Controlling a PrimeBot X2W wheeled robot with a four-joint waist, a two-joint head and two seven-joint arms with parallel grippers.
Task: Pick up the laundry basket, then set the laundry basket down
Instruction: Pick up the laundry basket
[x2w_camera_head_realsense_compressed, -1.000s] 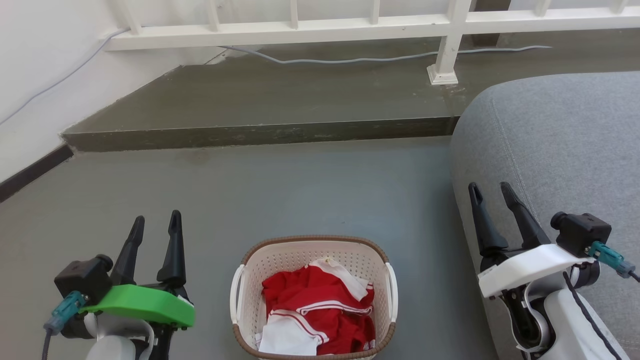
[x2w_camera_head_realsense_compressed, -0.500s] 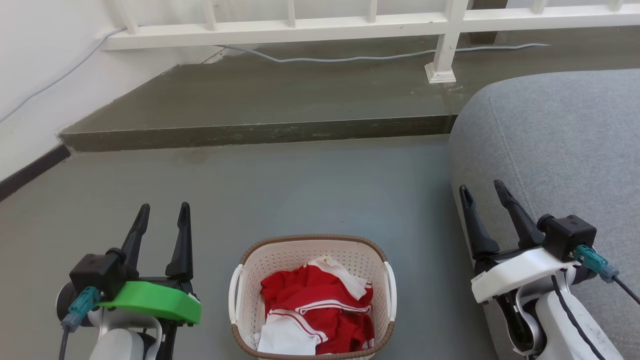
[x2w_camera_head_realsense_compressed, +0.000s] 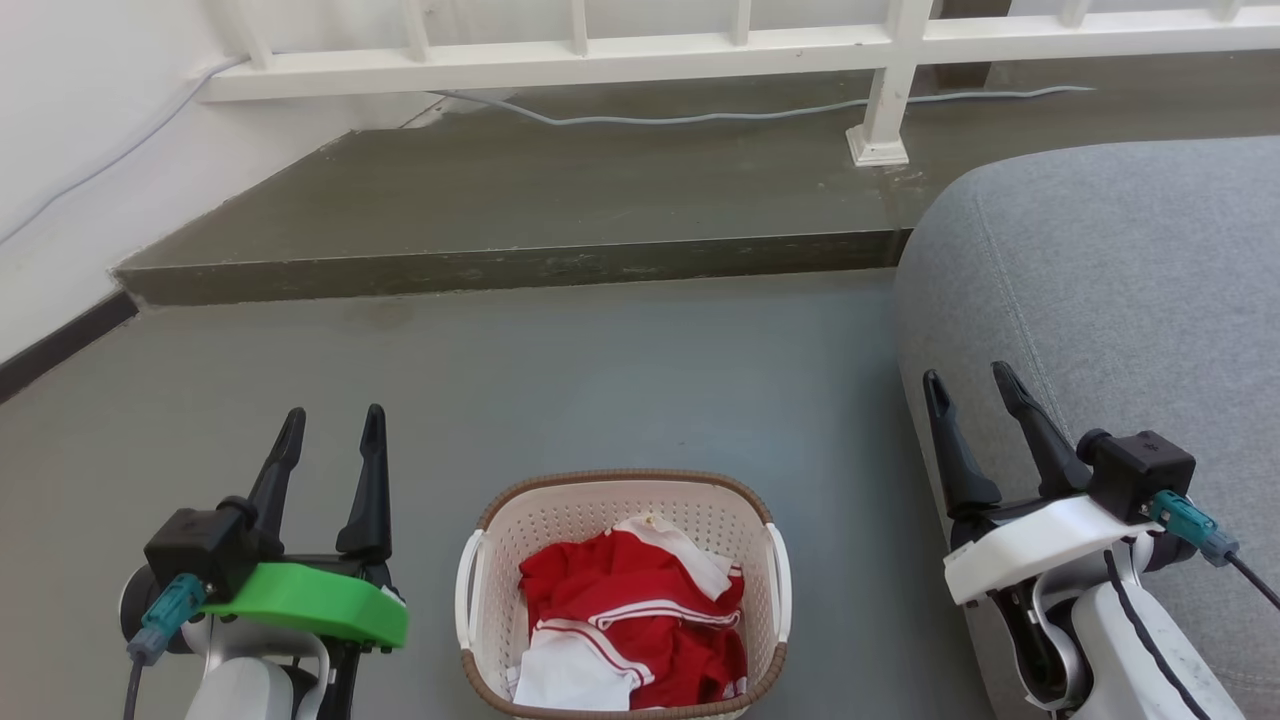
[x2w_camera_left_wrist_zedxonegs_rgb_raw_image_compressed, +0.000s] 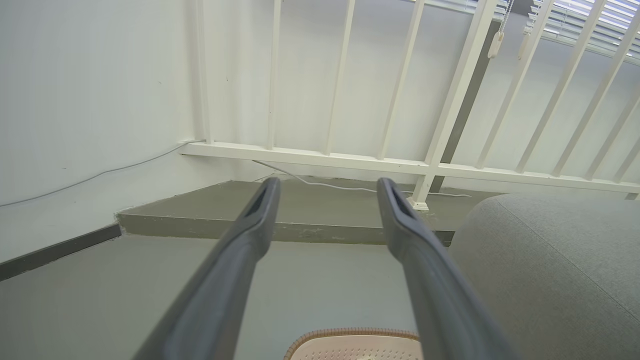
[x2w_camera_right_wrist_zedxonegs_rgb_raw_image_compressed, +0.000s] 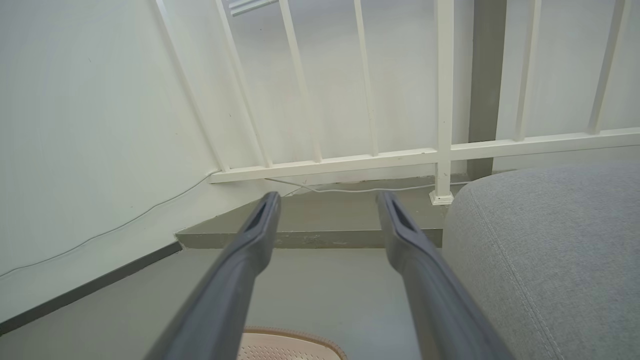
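Cream-white perforated plastic laundry basket (x2w_camera_head_realsense_compressed: 620, 477), brown woven-look rim, stands upright on the grey floor (x2w_camera_head_realsense_compressed: 600, 380), low centre of the head view. It sits between the grippers and touches neither. White side handles face left and right. Near rim meets the frame edge, so I cannot tell the long axis. Red and white clothes (x2w_camera_head_realsense_compressed: 640, 620) lie inside.

The left gripper (x2w_camera_head_realsense_compressed: 335, 415) has its jaws spread and empty. The right gripper (x2w_camera_head_realsense_compressed: 968, 375) is the same, just beside the grey fabric sofa (x2w_camera_head_realsense_compressed: 1100, 280).

Floor runs open ahead to a raised step (x2w_camera_head_realsense_compressed: 520, 200) under a white railing (x2w_camera_head_realsense_compressed: 600, 55). White wall (x2w_camera_head_realsense_compressed: 80, 150) on the left.
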